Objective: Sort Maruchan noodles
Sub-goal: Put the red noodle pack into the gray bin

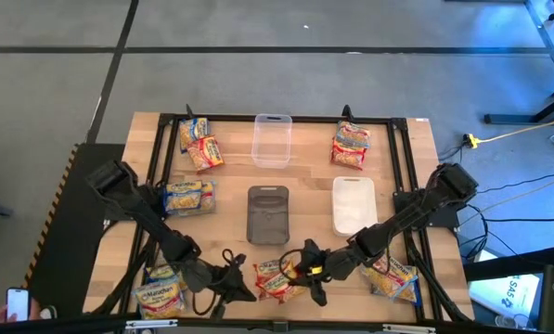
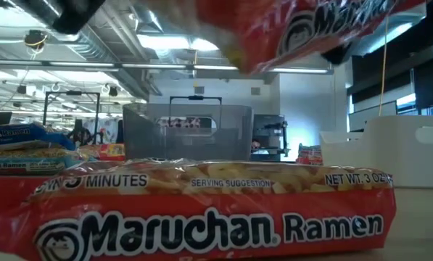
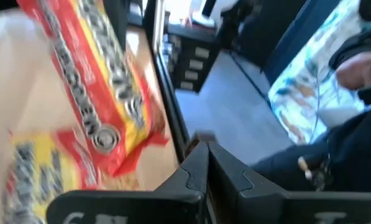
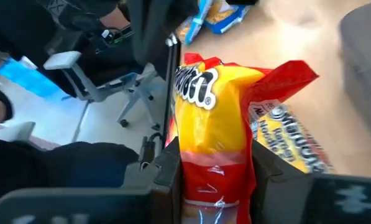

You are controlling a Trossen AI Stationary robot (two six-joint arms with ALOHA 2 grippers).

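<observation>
- Near the front edge of the bench (image 1: 119, 250): right gripper (image 4: 216, 180) with jaws squeezing a red noodle packet (image 4: 213, 118), held over another red packet (image 2: 209, 214).
- Just beside it: left gripper (image 1: 228, 285), jaws shut, holding nothing.
- Farther back: grey bin (image 1: 268, 215), white bin (image 1: 354, 204), clear bin (image 1: 271, 140).
- More packets (image 1: 200, 143) at the far corners.

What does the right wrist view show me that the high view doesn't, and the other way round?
Right wrist only: the right tool is clamped on a red packet, which sits upright between its fingers.
High only: the full layout, with clear container, whole grey container, white container, packets in the far corners, and the shut left tool.
Both: red packets at the table's near edge.
</observation>
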